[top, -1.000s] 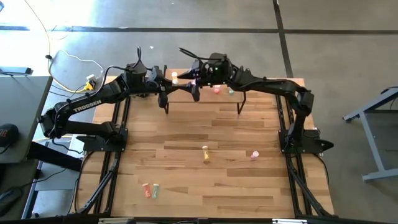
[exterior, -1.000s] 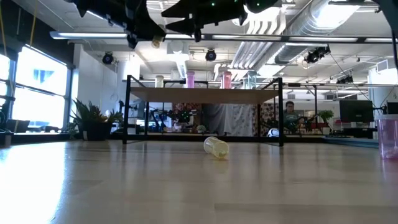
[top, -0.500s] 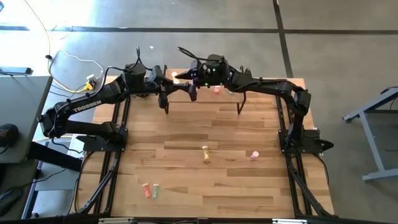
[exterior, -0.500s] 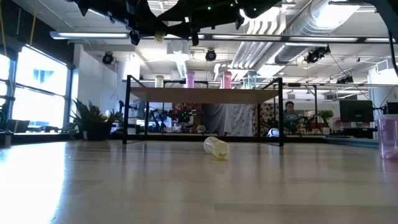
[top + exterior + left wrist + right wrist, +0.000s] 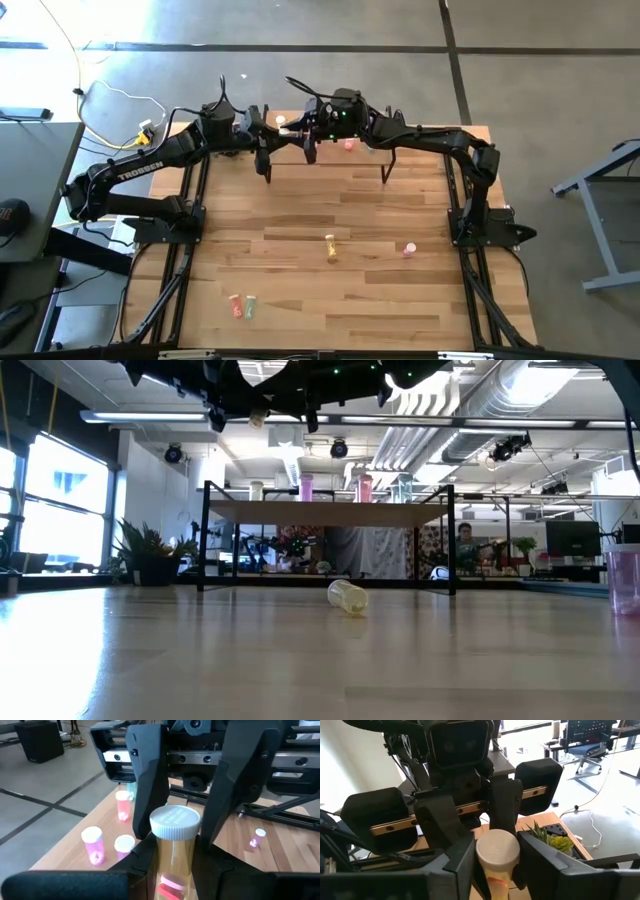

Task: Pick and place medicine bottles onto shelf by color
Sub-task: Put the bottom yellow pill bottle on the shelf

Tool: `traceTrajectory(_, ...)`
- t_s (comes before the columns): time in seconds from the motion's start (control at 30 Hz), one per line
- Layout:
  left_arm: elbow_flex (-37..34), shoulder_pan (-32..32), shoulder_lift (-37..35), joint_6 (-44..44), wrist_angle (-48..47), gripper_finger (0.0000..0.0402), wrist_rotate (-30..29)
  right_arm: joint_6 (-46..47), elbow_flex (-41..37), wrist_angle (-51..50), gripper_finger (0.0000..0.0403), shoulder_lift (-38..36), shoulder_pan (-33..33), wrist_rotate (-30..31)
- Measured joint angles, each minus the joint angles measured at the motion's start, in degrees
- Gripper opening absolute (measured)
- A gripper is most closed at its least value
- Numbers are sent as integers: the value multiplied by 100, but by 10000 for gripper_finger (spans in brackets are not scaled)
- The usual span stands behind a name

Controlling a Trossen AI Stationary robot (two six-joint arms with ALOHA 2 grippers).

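Note:
A yellow-orange medicine bottle (image 5: 174, 851) with a white cap is held in the air above the left end of the shelf (image 5: 330, 152), also bottle (image 5: 283, 122). My left gripper (image 5: 175, 870) is shut on its body. My right gripper (image 5: 497, 865) faces it from the table's right, its fingers against the cap's two sides. Pink bottles (image 5: 93, 845) stand upright on the shelf top. Other bottles lie on the table: a yellow one (image 5: 330, 245), a pink one (image 5: 409, 249), and an orange and green pair (image 5: 241, 305). My left gripper pinches the bottle's clear body (image 5: 172, 865) below the cap between its two fingers, coming level from the table's left. The bottle is lifted clear, cap end toward the other gripper. My right gripper has the white cap (image 5: 497, 851) between its two fingers (image 5: 145, 795), coming level from the table's right; no gap shows on either side of the cap.
The shelf (image 5: 330, 512) stands at the table's far edge on thin black legs. The yellow bottle (image 5: 347, 597) lies mid-table in front of it. A pink bottle (image 5: 622, 580) shows at the low view's right. A plant (image 5: 555, 841) sits on the table's far left corner.
My right gripper has partly closed, and its fingers stand on both sides of the bottle's cap. My left gripper has kept the bottle lifted in about the same place.

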Motion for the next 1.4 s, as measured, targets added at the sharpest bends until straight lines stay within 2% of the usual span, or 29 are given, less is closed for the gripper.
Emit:
traceTrajectory(0.43,0,0,0,42,0,84,-11,2,0,-17,107,-2,2,-19)
traceTrajectory(0.83,0,2,0,-107,-66,116,-9,2,0,-33,106,-2,7,-28)
traceTrajectory(1.4,0,4,-18,-107,-156,226,-13,-11,0,-66,105,-2,7,19)
